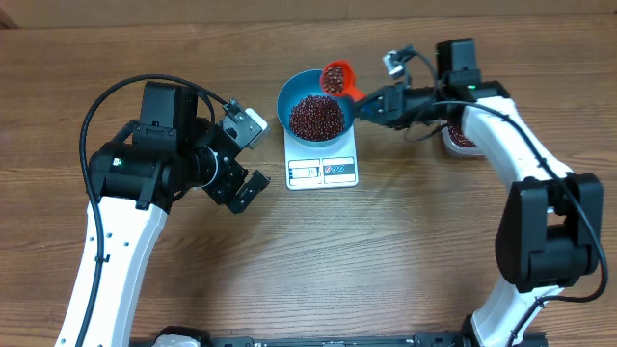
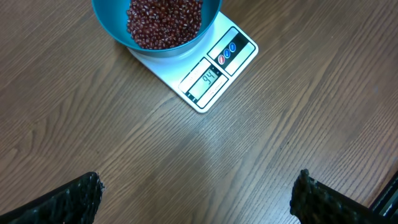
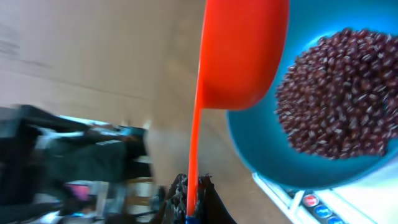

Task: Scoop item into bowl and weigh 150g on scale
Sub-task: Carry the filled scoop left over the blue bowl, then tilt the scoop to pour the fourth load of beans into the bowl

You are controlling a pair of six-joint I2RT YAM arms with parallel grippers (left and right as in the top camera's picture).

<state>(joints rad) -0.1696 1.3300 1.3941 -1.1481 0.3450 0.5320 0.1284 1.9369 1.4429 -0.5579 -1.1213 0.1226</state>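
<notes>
The orange scoop is clamped by its thin handle in the right jaws, a good hold. Ahead, the beans look small, hard and rolly. Left jaws apart, empty.

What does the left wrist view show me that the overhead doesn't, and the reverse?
Left wrist only: the display is legible, apparently reading 94, and the open left gripper frames the bottom edge. Overhead only: the right gripper is shut on the handle of the orange scoop, which is over the bowl's far rim, and a tub sits partly hidden behind the right arm. Both: the blue bowl, holding beans, sits on the white scale.
</notes>
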